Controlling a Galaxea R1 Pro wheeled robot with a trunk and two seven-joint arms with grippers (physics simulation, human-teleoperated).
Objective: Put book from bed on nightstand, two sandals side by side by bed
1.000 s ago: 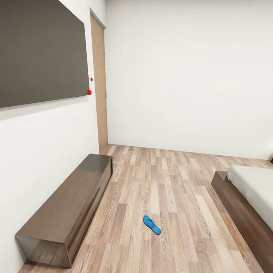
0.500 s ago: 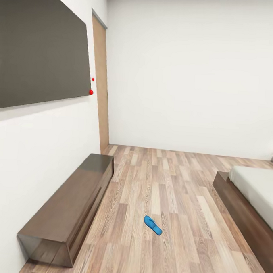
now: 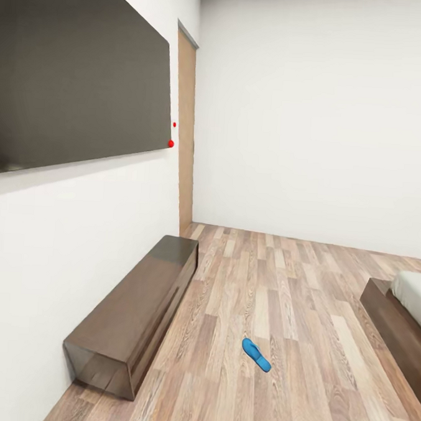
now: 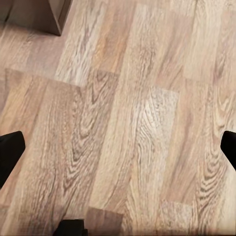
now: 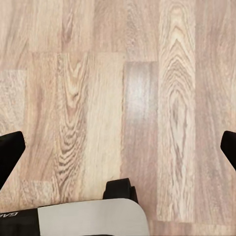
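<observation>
White walls (image 3: 316, 117) and a wood-plank floor (image 3: 292, 303) make the bedroom. A dark panel (image 3: 76, 71) hangs on the left wall, above a long brown cabinet (image 3: 136, 312). At the right edge is a corner of the bed (image 3: 404, 309). One blue sandal (image 3: 256, 354) lies alone on the floor, between cabinet and bed. Left gripper (image 4: 118, 147) and right gripper (image 5: 118, 147) have fingers spread wide, holding nothing.

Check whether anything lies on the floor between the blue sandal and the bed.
Nothing visible does. The sandal lies alone on the wood floor, and only bare planks run from it to the bed at the right edge of the head view.
</observation>
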